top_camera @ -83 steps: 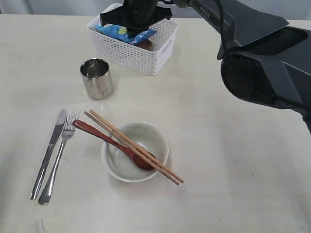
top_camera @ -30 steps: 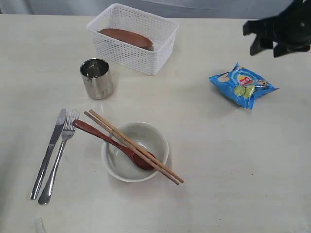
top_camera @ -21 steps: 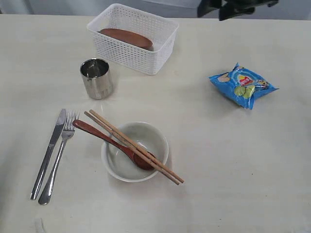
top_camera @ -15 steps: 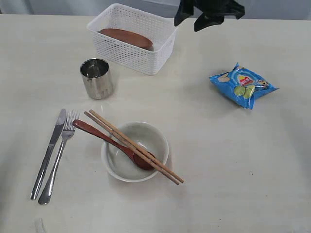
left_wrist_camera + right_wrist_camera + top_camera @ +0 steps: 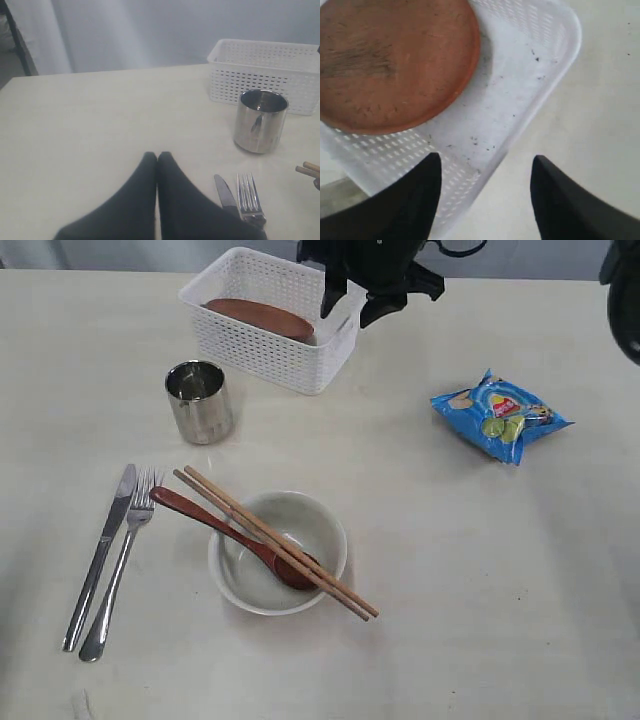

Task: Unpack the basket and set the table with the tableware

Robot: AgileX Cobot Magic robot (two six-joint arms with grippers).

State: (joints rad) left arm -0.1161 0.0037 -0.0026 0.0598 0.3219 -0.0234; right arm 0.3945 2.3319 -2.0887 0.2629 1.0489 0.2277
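The reddish-brown plate (image 5: 258, 318) lies in the basket (image 5: 262, 358) on the worktop's (image 5: 460, 580) far side, the one piece of tableware not yet laid out; cup (image 5: 200, 405) and bowl (image 5: 245, 585) stand outside. My right jaws hang wide apart over the basket's corner, just beside the plate. Left jaws are pressed together, idle near the knife (image 5: 226, 192). Next, I reckon: close on the basket's rim at the corner, shift the basket

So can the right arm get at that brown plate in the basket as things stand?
Probably yes. The right pincer hangs open over the corner of the basket, straddling its rim. The plate lies alone inside, with nothing covering it, so the way down looks free.
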